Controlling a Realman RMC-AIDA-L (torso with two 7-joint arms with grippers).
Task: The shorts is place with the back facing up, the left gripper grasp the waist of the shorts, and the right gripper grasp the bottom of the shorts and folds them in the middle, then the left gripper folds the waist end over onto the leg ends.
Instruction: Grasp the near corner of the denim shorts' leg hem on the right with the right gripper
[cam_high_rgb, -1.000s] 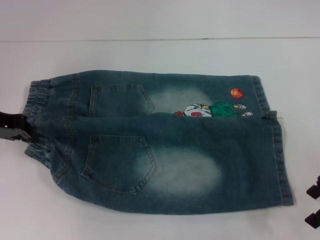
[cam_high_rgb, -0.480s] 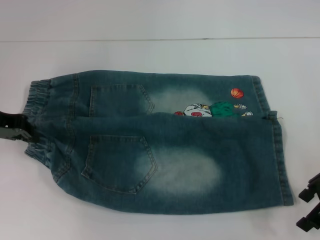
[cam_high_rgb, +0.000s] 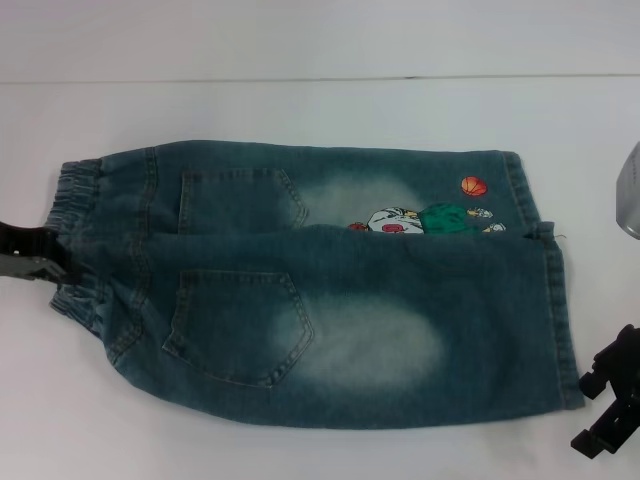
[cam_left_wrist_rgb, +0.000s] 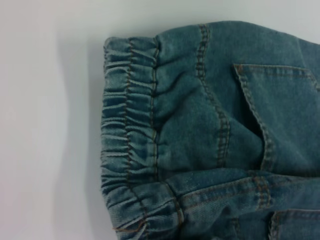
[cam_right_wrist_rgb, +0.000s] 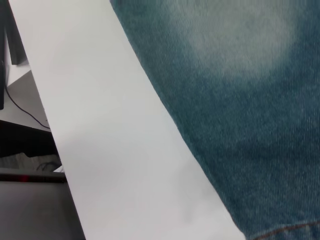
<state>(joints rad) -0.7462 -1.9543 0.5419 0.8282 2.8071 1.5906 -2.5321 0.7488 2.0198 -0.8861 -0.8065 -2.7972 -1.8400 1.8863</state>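
The denim shorts (cam_high_rgb: 330, 290) lie flat on the white table, back pockets up, with the near leg partly lapping over the far one. The ruffled waist (cam_high_rgb: 75, 215) is at the left end and fills the left wrist view (cam_left_wrist_rgb: 127, 135). The bottom hems (cam_high_rgb: 565, 320) form the right end, and an orange basketball (cam_high_rgb: 473, 186) is embroidered on the far leg. My left gripper (cam_high_rgb: 30, 255) sits at the waist's outer edge. My right gripper (cam_high_rgb: 605, 408) is open, just off the near hem corner, holding nothing. The right wrist view shows the faded leg (cam_right_wrist_rgb: 240, 90).
The white table (cam_high_rgb: 300, 110) stretches around the shorts on all sides. My right arm's silver wrist (cam_high_rgb: 630, 195) shows at the right border. In the right wrist view the table's edge (cam_right_wrist_rgb: 50, 130) runs diagonally, with dark equipment and a cable (cam_right_wrist_rgb: 25, 115) beyond it.
My right gripper has come in from the lower right corner toward the near leg hem, and its silver wrist now shows. The left gripper and the shorts have barely moved.
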